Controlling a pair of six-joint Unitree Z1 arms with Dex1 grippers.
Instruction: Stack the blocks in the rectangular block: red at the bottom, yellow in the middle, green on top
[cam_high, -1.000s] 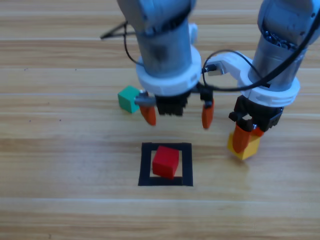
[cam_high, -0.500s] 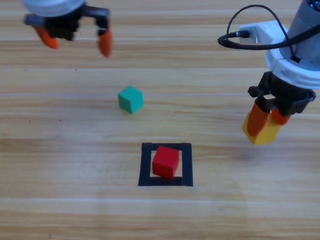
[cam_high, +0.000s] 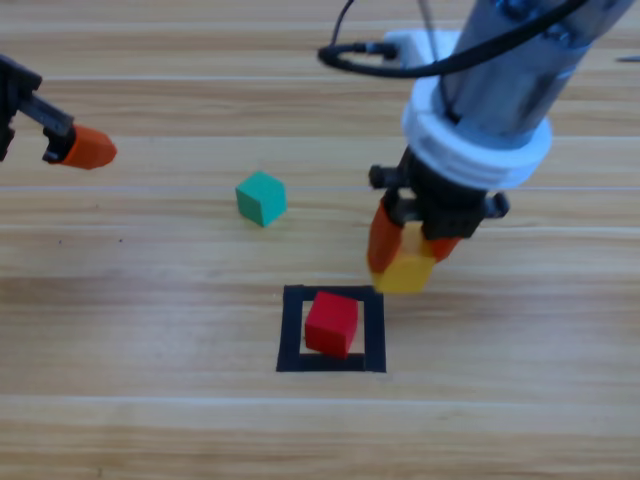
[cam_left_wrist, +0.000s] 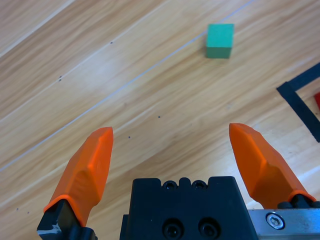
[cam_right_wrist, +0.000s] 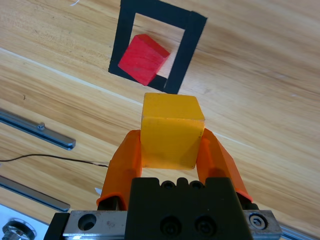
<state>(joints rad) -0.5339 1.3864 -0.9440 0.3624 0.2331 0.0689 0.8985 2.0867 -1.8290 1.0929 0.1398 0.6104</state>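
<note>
From above, the black tape square (cam_high: 331, 329) lay on the wooden table (cam_high: 150, 400) and served as the landmark: the red cube (cam_high: 331, 324) sat inside it, turned at a slight angle to the tape and a little toward the square's left side. The right gripper (cam_high: 405, 255) hung just above and to the right of the square's upper right corner, its orange jaws clamped on the yellow cube (cam_high: 405, 270), which was lifted clear of the table and not over the red cube. The green cube (cam_high: 261, 197) rested on bare wood up and to the left of the square, well apart from both other cubes. The left gripper (cam_high: 80, 147) waited at the picture's left edge, far from the square. In the left wrist view, the left gripper (cam_left_wrist: 177, 155) had its jaws spread wide with nothing between them; the green cube (cam_left_wrist: 220, 40) lay ahead, and a corner of the tape square (cam_left_wrist: 300, 102) showed at the right edge. In the right wrist view, the right gripper (cam_right_wrist: 170, 150) pinched the yellow cube (cam_right_wrist: 170, 131) by two opposite faces; beyond it the tape square (cam_right_wrist: 157, 45) held the red cube (cam_right_wrist: 145, 58), with open table between them.
</note>
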